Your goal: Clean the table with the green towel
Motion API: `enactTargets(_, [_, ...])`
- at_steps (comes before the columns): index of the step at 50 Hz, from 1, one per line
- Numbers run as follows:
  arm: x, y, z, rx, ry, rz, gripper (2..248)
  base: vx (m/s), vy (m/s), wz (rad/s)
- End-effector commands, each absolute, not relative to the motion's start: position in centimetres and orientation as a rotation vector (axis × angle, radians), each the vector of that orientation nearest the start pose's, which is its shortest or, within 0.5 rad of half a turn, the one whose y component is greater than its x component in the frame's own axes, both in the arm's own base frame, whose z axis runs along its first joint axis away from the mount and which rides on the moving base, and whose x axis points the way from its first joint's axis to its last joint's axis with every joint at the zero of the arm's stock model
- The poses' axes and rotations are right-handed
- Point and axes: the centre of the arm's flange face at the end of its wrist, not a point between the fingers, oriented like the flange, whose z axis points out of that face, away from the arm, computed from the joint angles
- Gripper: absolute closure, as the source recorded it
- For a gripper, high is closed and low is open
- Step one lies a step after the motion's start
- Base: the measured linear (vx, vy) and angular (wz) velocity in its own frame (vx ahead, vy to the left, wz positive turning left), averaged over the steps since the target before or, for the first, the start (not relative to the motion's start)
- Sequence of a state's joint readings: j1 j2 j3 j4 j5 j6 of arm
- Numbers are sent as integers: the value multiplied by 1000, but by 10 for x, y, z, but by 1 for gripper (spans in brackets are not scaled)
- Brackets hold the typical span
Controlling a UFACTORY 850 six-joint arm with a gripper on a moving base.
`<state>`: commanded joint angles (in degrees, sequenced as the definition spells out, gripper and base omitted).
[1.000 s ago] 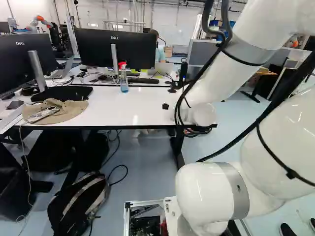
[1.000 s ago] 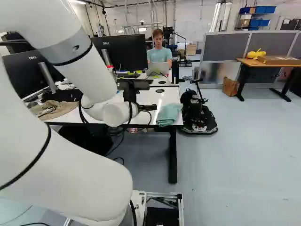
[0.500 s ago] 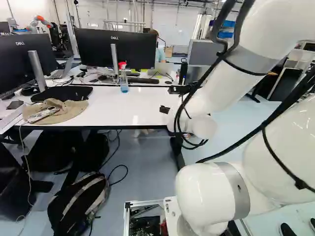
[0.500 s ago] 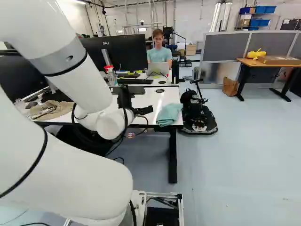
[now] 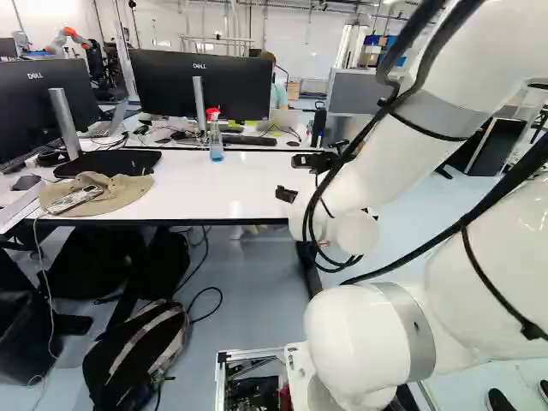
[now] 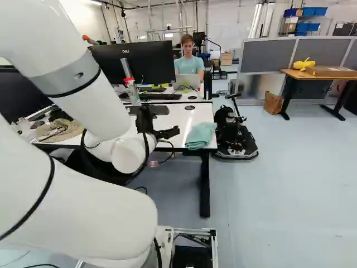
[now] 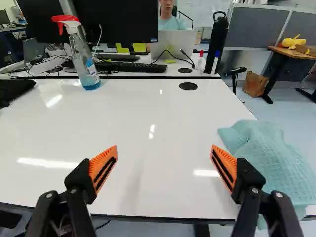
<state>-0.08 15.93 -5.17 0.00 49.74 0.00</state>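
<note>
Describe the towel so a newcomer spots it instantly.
Find the near white table. Crumpled on its near right corner in the right base view lies a pale blue-green towel, drooping over the edge, unlike the beige hat toward the other end.

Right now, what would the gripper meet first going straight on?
The black gripper would probably meet the glossy white tabletop ahead of its open jaws, though the gap is hard to judge. The crumpled pale green cloth towel lies to one side.

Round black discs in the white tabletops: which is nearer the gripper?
The near disc, in the tabletop that bears the green towel; the other disc sits beyond, in the farther tabletop.
</note>
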Motion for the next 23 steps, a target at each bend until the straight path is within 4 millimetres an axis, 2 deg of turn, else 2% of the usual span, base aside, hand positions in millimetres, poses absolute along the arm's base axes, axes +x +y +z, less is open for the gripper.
enactTargets(23, [270, 0, 366, -2558, 0, -1824, 3, 0, 0, 0])
